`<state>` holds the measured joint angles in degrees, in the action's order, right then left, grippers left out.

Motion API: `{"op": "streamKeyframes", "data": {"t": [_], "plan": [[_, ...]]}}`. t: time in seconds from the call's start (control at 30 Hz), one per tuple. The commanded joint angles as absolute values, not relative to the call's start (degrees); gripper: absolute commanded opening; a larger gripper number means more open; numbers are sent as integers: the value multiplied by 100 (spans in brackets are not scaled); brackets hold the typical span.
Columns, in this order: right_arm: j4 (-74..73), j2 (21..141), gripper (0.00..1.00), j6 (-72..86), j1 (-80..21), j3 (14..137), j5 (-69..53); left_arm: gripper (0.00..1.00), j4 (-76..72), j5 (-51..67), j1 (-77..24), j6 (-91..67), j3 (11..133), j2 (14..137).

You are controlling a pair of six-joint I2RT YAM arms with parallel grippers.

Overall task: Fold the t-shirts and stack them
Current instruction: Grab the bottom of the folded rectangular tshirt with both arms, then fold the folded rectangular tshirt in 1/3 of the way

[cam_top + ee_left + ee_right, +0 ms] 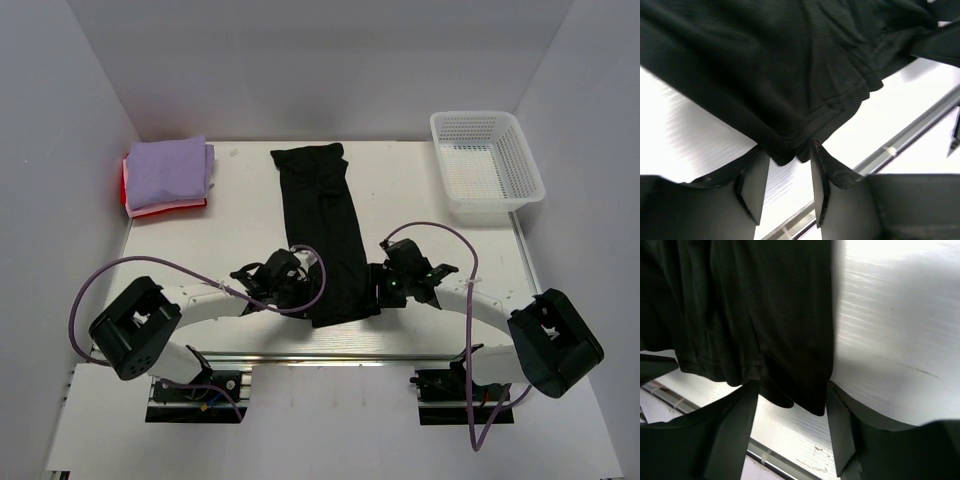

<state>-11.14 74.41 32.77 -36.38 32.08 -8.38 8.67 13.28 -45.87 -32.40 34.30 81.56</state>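
The white table (240,215) carries everything. Down its middle lies the black t-shirt (322,225), folded into a long narrow strip that runs from the far side toward the arms, its near end slightly skewed. Well to the right of the black t-shirt, by its far end, sits the white mesh basket (487,165). Well to its left lies the lavender t-shirt (168,168), folded, on top of the red-pink t-shirt (127,188), of which only the edges show. The left gripper (789,152) is at the strip's near left corner — fingers apart, the hemmed corner lying between their tips, bare table showing through the gap. The right gripper (791,390) is at the near right corner — fingers spread wide, the cloth's edge between them, not pinched.
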Motion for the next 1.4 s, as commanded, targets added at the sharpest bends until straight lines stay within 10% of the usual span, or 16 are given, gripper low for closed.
{"op": "streamKeyframes", "data": {"t": [0.0,0.27,0.37,1.37], "plan": [[-835,7655,60,3313,-3604,3199,-1037,47,844,1608,-4719,-3146,3209,8463],[-633,7823,12,3226,-3621,3269,-1345,0,905,1609,-4834,-3041,3401,8456],[-720,7735,0,3120,-3621,3418,-1293,0,1036,1390,-4834,-2971,3515,8271],[-1450,8946,0,2347,-3314,6230,-352,0,1723,-1485,-3789,-2330,5818,8517]]}}
